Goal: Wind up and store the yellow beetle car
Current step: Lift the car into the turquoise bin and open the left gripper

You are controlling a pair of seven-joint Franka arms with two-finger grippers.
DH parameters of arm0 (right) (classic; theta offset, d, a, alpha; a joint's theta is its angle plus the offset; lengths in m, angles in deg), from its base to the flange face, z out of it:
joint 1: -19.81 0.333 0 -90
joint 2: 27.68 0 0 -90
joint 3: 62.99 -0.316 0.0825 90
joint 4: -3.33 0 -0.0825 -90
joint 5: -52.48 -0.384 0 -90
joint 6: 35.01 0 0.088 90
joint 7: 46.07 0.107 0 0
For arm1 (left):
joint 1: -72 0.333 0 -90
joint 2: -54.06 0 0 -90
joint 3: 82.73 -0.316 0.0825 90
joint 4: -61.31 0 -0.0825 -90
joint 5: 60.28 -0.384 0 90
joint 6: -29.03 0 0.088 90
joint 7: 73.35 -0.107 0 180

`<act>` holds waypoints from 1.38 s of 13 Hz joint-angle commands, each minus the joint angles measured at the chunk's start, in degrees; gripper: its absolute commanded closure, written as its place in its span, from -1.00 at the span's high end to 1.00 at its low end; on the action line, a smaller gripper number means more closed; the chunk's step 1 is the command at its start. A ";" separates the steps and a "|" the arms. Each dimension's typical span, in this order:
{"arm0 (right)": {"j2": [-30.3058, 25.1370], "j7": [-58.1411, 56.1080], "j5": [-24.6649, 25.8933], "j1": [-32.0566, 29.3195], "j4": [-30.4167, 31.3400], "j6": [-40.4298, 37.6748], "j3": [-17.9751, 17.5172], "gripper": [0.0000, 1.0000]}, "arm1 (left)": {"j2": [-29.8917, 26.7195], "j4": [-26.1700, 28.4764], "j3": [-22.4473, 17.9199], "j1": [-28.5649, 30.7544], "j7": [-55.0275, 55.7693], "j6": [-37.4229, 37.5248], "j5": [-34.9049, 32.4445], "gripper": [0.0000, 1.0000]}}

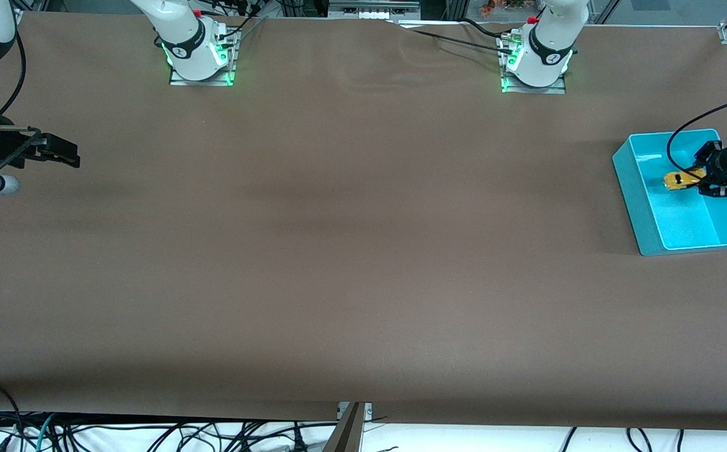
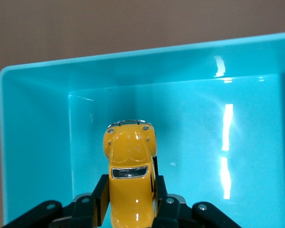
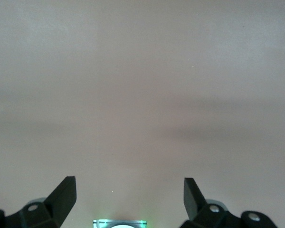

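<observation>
Gripping the tiny bright yellow beetle car (image 2: 131, 183), the left gripper (image 1: 697, 181) hangs over the cyan plastic bin (image 1: 633, 188); the right gripper (image 3: 129, 194) waits with fingers spread over the brown table (image 1: 338, 251).

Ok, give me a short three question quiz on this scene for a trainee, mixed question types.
1. True or false: the left gripper is shut on the small yellow beetle-shaped toy car.
2. The car is held over: A) the brown table B) the cyan plastic bin.
3. Fill in: the right gripper, waiting at the right arm's end of the table, is ____.

Key: 1 true; 2 B; 3 open.
</observation>
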 commanded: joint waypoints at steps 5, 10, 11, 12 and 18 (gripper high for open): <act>0.18 0.49 -0.32 -0.25 -0.74 -0.08 -0.20 1.00 | -6.05 13.20 0.97 4.21 1.02 -10.75 -1.84 -0.85; 0.27 0.41 -0.32 -0.25 -0.74 -0.08 -0.20 1.00 | -5.88 14.71 1.06 4.57 1.11 -13.05 -1.84 -0.70; 0.18 0.41 -0.32 -0.25 -0.74 -0.08 -0.20 1.00 | -5.62 14.71 1.06 4.49 1.11 -13.23 -1.84 -0.66; 0.18 0.49 -0.32 -0.25 -0.74 -0.08 -0.20 1.00 | -5.09 14.71 1.06 4.49 1.11 -13.84 -1.84 -0.47; 0.27 0.49 -0.32 -0.25 -0.74 -0.08 -0.20 1.00 | -2.62 14.18 1.23 4.31 1.11 -18.07 -1.75 1.00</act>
